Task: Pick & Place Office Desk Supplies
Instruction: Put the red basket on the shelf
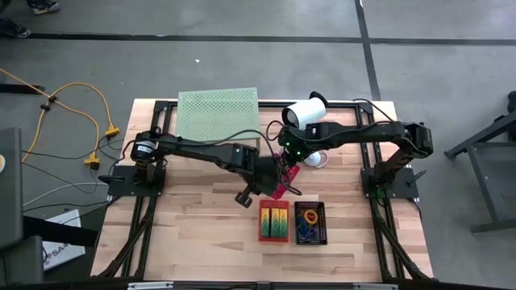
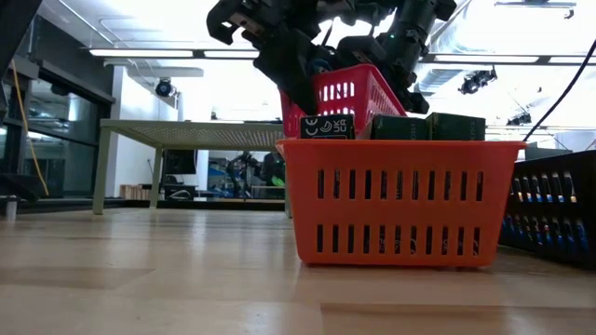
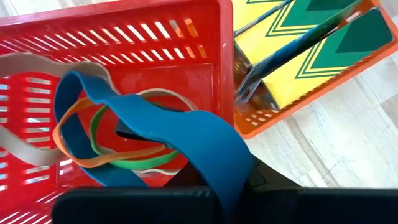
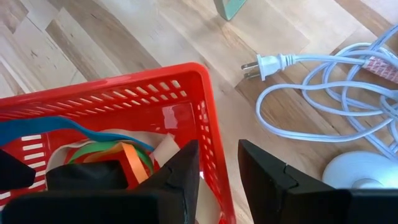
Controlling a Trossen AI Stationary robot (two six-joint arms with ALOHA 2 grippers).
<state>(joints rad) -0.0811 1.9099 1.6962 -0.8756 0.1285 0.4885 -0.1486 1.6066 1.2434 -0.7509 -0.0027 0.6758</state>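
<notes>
A red mesh basket [image 1: 290, 174] [image 2: 349, 93] hangs tilted above the table between both grippers. It holds blue, orange, green and pale loops [image 3: 118, 143]. My left gripper [image 3: 217, 196] [image 1: 264, 181] reaches into it from the table's left and is shut on the wide blue loop [image 3: 186, 137]. My right gripper [image 4: 217, 177] [image 1: 289, 165] is shut on the basket's wall. Nearer the table's near edge stand an orange basket [image 1: 274, 234] [image 2: 400, 205] with upright green packs [image 3: 311, 43] and a black basket [image 1: 310, 223] with coloured loops. My left gripper has the blue loop where it rises from the basket into the gap between the fingers [image 3: 221, 177]. The gripper's own body hides the pinch. The rest of the loop lies slack on the basket floor among the other bands. My right gripper pinches the red basket's side wall at its rim [image 4: 214, 149], one finger [image 4: 180, 171] inside and one [image 4: 267, 177] outside. It comes from above, slanting from the table's far right. The basket is lifted clear of the table and tilted.
A white cylinder device [image 1: 305, 111] sits at the far edge, its coiled white cable and plug [image 4: 323, 93] beside the lifted basket. A pale-green perforated stand [image 1: 218, 113] [image 2: 186, 130] occupies the far left. Bare wood [image 1: 193, 234] lies toward the near left.
</notes>
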